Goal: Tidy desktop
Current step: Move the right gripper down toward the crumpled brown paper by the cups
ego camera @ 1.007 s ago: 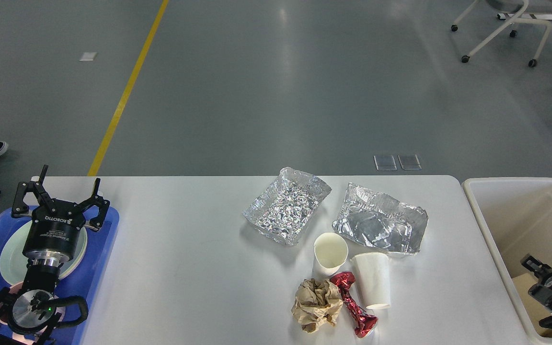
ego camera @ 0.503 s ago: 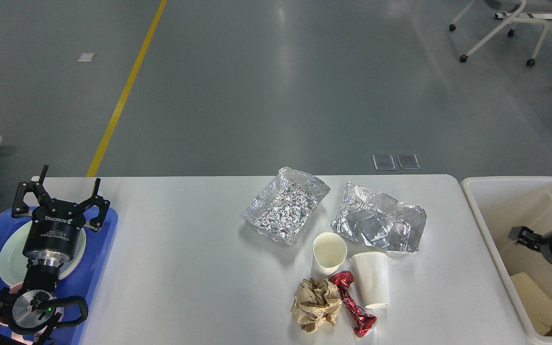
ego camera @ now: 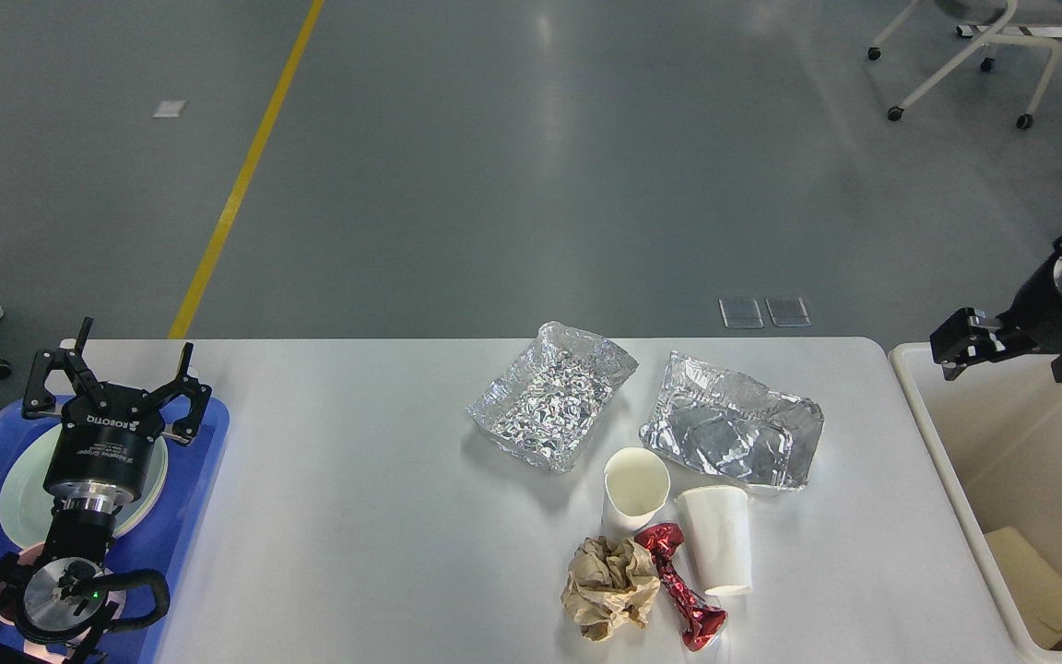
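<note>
My left gripper (ego camera: 116, 373) fingers are wide apart, holding nothing, above the blue tray (ego camera: 208, 443). My right gripper (ego camera: 960, 343) is open and empty. Trash waits on the desktop (ego camera: 356, 516) beside the bin (ego camera: 946, 443).

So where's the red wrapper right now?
Head view, near the desktop's front edge, right of centre: the red wrapper lies between the brown paper ball and the tipped white cup.

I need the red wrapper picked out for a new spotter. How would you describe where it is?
Start at the white desktop, near its front edge right of the middle. There a crumpled brown paper ball lies beside a tipped white cup. The wrapper lies between them, the only shiny red, twisted thing.
</note>
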Robot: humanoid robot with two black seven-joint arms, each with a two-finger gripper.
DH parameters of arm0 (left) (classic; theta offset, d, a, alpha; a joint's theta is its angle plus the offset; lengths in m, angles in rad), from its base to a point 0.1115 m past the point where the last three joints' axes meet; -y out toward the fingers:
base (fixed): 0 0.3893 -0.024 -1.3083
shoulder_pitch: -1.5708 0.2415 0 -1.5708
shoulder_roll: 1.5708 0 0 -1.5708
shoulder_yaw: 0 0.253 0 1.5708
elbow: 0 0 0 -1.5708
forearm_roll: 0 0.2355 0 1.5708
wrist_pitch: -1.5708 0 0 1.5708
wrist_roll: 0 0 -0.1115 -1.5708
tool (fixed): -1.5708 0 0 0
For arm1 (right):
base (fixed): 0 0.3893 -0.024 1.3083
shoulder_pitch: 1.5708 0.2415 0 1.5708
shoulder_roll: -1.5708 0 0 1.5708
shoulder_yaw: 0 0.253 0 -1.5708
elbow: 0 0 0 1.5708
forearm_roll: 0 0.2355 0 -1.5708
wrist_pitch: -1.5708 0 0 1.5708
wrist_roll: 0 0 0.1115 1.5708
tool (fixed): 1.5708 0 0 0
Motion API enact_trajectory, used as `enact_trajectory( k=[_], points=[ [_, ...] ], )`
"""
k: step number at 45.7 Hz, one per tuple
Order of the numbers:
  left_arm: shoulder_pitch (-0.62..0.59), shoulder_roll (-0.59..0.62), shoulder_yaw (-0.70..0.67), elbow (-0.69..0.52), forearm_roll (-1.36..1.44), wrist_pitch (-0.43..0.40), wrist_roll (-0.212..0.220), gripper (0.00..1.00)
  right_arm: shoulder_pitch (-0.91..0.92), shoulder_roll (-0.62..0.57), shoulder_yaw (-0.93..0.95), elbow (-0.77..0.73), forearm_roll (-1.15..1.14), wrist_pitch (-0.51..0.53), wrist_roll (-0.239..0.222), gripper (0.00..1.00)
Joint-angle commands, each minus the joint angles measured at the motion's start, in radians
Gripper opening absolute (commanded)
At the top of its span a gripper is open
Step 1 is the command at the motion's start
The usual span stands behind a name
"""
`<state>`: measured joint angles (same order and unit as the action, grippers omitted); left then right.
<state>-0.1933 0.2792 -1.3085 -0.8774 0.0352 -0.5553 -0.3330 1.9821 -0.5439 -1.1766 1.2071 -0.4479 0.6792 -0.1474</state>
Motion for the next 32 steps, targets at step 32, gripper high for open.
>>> enact_trajectory(
  k=[32],
  points=[
    [0.000, 0.000, 0.000, 0.000, 0.000, 0.000, 0.000, 0.96, 0.511, 0.213, -0.055, 0.483, 0.377, 0.045, -0.001, 1.00]
  ],
)
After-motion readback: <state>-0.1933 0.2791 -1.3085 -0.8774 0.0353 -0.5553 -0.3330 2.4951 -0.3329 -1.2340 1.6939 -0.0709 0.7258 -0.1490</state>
